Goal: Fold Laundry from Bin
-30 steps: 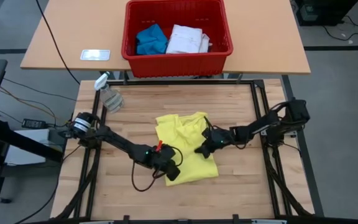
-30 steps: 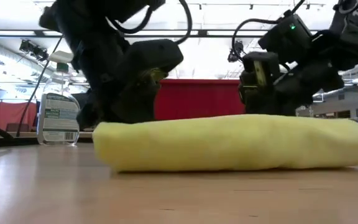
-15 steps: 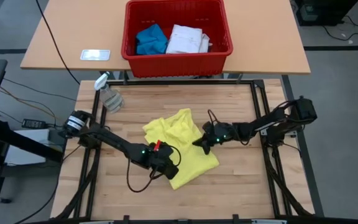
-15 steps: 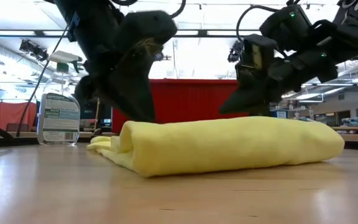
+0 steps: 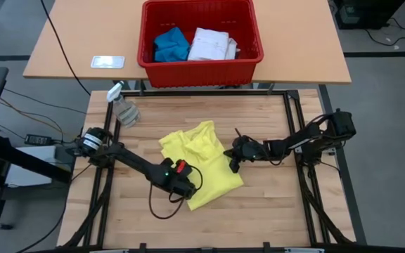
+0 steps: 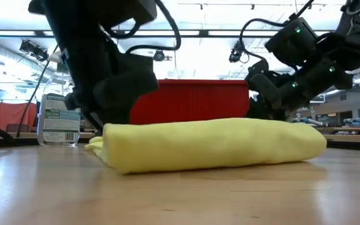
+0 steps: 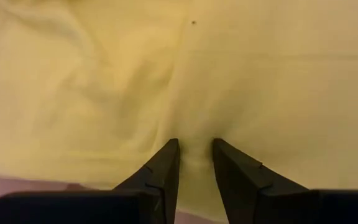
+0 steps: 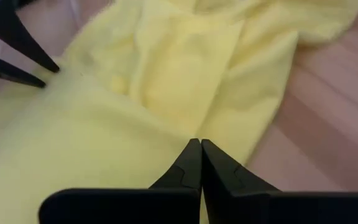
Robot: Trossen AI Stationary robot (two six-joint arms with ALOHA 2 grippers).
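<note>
The spray bottle (image 6: 59,119) carries a white label with green print; the text is too small to read. A white card (image 5: 108,62) lies on the tan table (image 5: 308,49); any print on it cannot be read.

The yellow T-shirt (image 5: 199,161) lies folded at the centre of the wooden table (image 5: 273,204), with the red bin (image 5: 201,67) at its 12 o'clock on the tan table. The bin holds a blue piece (image 5: 170,45) and a white shirt (image 5: 212,43).

The left gripper (image 5: 186,188) sits at the shirt's 7 o'clock edge. In the left wrist view its fingers (image 7: 160,171) stand partly apart with a ridge of yellow cloth pinched between the tips.

The right gripper (image 5: 231,167) sits at the shirt's 3 o'clock edge. In the right wrist view its fingers (image 8: 189,168) are pressed fully together with the tips on the cloth; whether any fabric is caught between them cannot be told.

Compared with one second ago, the shirt has turned counter-clockwise and shifted toward 9 o'clock. In the low view, the bundle's near end has drawn in from the 3 o'clock side, and the right gripper has turned behind it.
</note>
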